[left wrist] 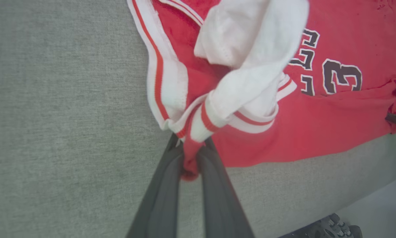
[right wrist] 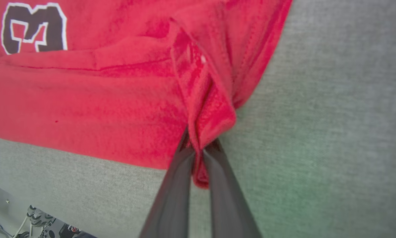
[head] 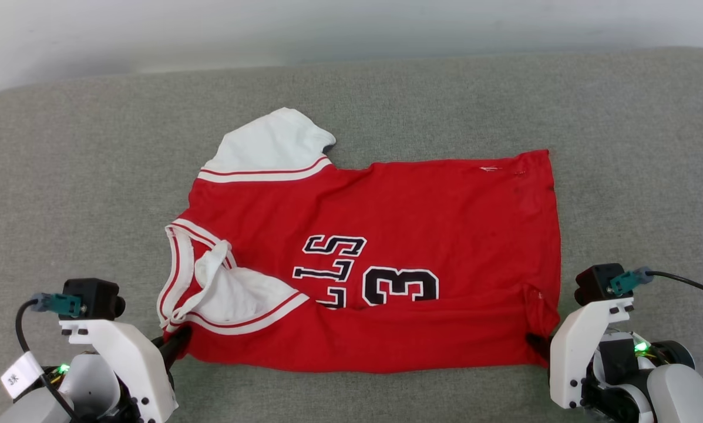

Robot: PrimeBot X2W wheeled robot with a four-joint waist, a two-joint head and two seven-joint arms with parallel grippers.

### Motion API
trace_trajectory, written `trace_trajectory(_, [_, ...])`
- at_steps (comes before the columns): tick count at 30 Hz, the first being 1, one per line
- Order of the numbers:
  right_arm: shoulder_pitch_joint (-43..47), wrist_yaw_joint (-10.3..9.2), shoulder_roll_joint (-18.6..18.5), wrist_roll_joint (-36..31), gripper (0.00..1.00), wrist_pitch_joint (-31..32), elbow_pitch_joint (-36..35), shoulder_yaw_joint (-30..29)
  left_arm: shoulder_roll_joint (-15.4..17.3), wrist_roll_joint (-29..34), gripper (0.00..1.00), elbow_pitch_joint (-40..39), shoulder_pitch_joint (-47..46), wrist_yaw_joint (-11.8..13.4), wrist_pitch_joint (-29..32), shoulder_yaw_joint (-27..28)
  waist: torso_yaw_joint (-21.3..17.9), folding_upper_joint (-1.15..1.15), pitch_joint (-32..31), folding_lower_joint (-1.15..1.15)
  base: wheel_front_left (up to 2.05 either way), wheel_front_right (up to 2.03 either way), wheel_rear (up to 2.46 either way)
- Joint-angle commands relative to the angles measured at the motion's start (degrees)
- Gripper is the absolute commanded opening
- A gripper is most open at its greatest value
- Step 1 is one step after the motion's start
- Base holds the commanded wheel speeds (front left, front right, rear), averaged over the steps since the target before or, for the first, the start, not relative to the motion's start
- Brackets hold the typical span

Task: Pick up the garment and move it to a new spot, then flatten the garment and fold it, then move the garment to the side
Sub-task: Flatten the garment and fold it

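The garment (head: 433,217), a red jersey with white sleeves, striped trim and a black number 3, lies sideways on the grey cushion, its near long edge folded over. Collar and one white sleeve (head: 239,296) bunch at its left end; the other sleeve (head: 272,144) points away. My left gripper (head: 178,343) is shut on the near left corner; red cloth (left wrist: 191,155) is pinched between its dark fingers (left wrist: 164,191). My right gripper (head: 537,345) is shut on the near right corner, where a red fold (right wrist: 207,122) rises from between its fingers (right wrist: 179,185).
The grey cushioned surface (head: 63,194) stretches wide on all sides of the jersey. A pale wall (head: 328,29) runs along its far edge. The near edge of the cushion and some robot base parts (right wrist: 42,218) appear low in the right wrist view.
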Motion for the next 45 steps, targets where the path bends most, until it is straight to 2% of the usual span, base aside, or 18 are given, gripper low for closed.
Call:
trace_trajectory(1, [0.7,0.14,0.3,0.3,0.00,0.3,1.6,0.7,-0.1,0.6,0.00,0.1,0.4,0.3,-0.4,-0.1,0.1,0.00,-0.6,0.00,0.00,0.00,0.00])
trace_trajectory(8, [0.3,0.13,-1.8,1.3,0.00,-0.6,-0.2,0.3,-1.0,1.4,0.00,-0.2,2.2,1.0,-2.7,-0.4,0.5,0.00,-4.7,0.00,0.00,0.00,0.00])
trace_trajectory(20, [8.1,0.07,-4.4,2.9,0.00,1.9,-4.1,-0.2,-0.8,-0.5,0.00,-3.4,11.0,5.4,-4.1,-1.1,1.6,0.00,-13.0,0.00,0.00,0.00,0.00])
trace_trajectory(26, [11.7,0.07,-3.8,1.9,0.00,2.1,-4.7,-1.5,-2.5,-2.6,0.00,-1.1,13.6,4.8,-3.9,-2.0,1.8,0.00,-13.4,0.00,0.00,0.00,0.00])
trace_trajectory(29, [12.9,0.07,-3.1,1.4,0.03,1.0,-4.1,-1.8,-4.8,-3.0,0.00,1.6,13.3,3.3,-4.8,-2.6,1.7,0.00,-13.3,0.00,0.00,0.00,0.00])
trace_trajectory(30, [13.3,0.07,-2.9,1.3,0.44,0.3,-3.9,-1.9,-5.6,-3.0,0.16,2.6,12.7,2.9,-5.5,-2.4,1.6,0.00,-13.2,0.00,0.00,0.00,0.00])
trace_trajectory(31, [13.6,0.07,-2.7,1.3,1.00,-0.7,-3.8,-2.1,-6.2,-3.0,0.56,3.7,12.2,2.3,-5.9,-2.3,1.6,0.00,-13.2,0.00,0.00,0.00,0.00])
trace_trajectory(32, [13.7,0.07,-2.7,1.2,1.00,-1.8,-3.9,-2.1,-6.7,-3.0,0.94,4.6,11.9,1.7,-6.0,-2.6,1.5,0.00,-13.1,0.00,0.00,0.00,0.00])
trace_trajectory(33, [13.8,0.07,-2.6,1.1,1.00,-3.1,-4.1,-2.0,-7.1,-2.8,1.00,5.4,11.5,1.2,-6.3,-2.7,1.4,0.00,-13.0,0.00,0.00,0.00,0.00])
trace_trajectory(36, [13.6,0.07,-2.5,0.8,1.00,-8.6,-5.3,-1.6,-7.8,-1.8,1.00,7.0,9.9,0.2,-7.8,-2.3,0.8,0.00,-13.0,0.00,0.00,0.00,0.00])
trace_trajectory(38, [12.6,0.07,-2.9,-0.4,1.00,-14.5,-6.8,-1.9,-8.1,-0.8,1.00,7.7,8.5,0.2,-10.0,-1.2,0.4,0.00,-13.0,0.00,0.00,0.00,0.00])
trace_trajectory(42, [11.0,0.07,-1.7,-4.8,1.00,-24.7,-8.0,-4.1,-8.6,2.4,1.00,8.7,5.2,0.1,-14.8,0.4,-0.6,0.00,-13.1,0.00,0.00,0.00,0.00])
trace_trajectory(45, [9.6,0.07,-0.5,-9.4,1.00,-29.8,-8.7,-6.5,-9.5,5.0,1.00,9.8,2.0,0.0,-18.5,1.4,-1.3,0.00,-12.8,0.00,0.00,0.00,0.00])
